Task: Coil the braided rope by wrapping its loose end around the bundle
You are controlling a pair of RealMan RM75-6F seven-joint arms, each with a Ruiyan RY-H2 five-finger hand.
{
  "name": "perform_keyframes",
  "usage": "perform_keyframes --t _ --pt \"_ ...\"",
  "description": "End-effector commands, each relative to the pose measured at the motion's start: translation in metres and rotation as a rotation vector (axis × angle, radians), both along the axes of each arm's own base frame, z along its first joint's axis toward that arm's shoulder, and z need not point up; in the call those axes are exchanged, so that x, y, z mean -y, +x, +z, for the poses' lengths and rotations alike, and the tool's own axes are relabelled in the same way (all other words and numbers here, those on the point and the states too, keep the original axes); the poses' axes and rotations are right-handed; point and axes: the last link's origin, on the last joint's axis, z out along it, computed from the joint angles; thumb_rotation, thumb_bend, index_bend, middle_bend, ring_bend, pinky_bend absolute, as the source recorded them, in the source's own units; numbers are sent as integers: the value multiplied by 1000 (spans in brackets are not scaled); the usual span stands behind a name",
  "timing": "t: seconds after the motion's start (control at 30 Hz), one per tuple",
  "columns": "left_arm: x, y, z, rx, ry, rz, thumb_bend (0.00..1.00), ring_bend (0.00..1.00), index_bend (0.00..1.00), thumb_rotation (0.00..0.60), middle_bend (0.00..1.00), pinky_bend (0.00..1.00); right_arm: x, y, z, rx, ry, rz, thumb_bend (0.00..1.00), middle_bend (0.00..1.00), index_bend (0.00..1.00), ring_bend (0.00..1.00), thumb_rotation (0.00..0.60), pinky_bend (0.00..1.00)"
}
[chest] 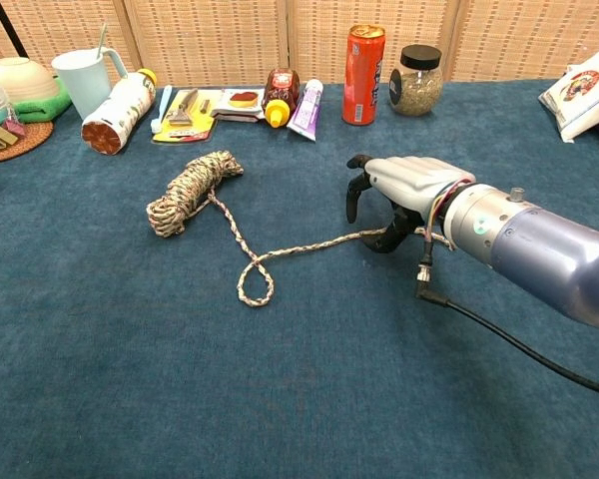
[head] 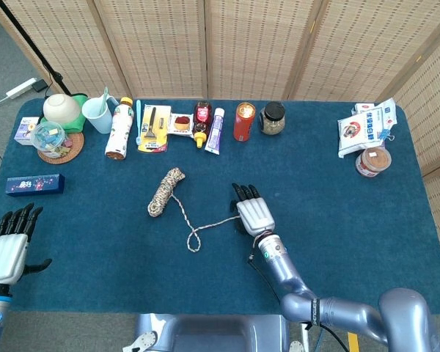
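Forearm metal fills the chest view's right side, reaching in low over the blue table point(chest: 299, 399). The right hand point(chest: 404, 190) hangs palm down over the rope's loose end point(chest: 319, 241), fingers curled downward, thumb at the strand; whether it actually pinches the strand I cannot tell. The left hand point(head: 7, 246) hovers over the table's near left edge, fingers spread, holding nothing. Farther out, the braided rope runs through a small loop point(chest: 255, 284) to the bundle point(chest: 190, 192), lying well short of the back row's bottles and cans point(chest: 362, 62).
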Motion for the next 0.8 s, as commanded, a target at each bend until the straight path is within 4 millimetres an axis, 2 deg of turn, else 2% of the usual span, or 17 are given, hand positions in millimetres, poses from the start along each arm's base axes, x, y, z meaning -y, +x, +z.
perform_keyframes --t 0.03,0.8 --pt "0 0 0 0 -2 0 0 0 0 600 0 0 0 -1 -3 1 1 -2 446 0 405 0 600 0" --pt "1 0 -2 1 -7 4 0 0 0 600 0 0 6 -10 -8 16 -17 -12 447 0 491 0 600 0"
